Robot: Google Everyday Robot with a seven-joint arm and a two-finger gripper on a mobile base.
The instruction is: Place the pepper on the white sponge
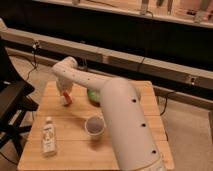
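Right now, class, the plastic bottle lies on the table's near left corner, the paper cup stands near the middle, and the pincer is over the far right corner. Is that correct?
Not quite. The camera view shows the pincer over the far left part of the table, not the far right. The bottle does lie near the near left corner, and the cup stands near the middle.
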